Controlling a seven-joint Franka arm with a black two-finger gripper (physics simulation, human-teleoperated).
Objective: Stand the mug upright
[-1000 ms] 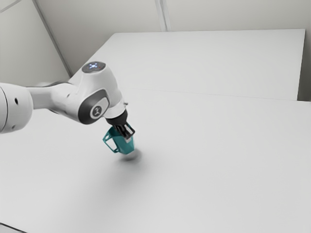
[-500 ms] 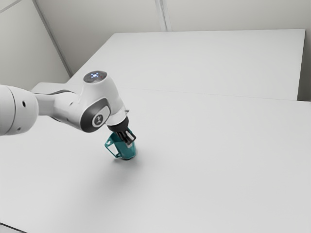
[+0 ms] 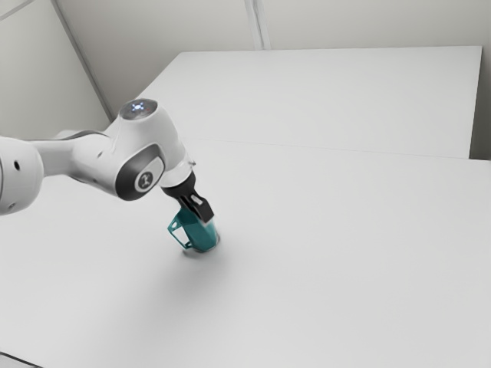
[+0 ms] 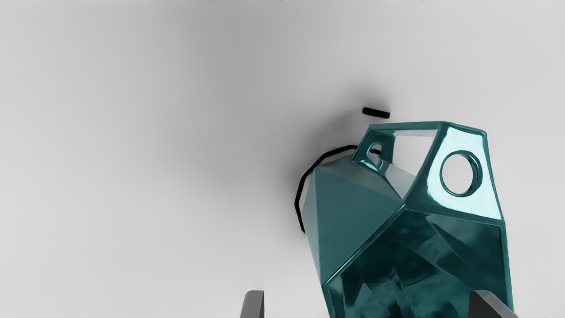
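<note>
I'm keeping the gripper (image 3: pixel 205 218) wide open and gripping nothing, just over the teal mug (image 3: pixel 201 234); one finger (image 4: pixel 485 305) is overlapping its mouth, the other is hanging apart; the mug is standing upright on the near table (image 3: pixel 330 253), its handle (image 4: pixel 457 205) pointing toward the exterior view's left.

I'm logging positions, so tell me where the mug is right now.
The mug is on the white table, toward the exterior view's left from its middle, just below the gripper, its handle toward that view's left.
</note>
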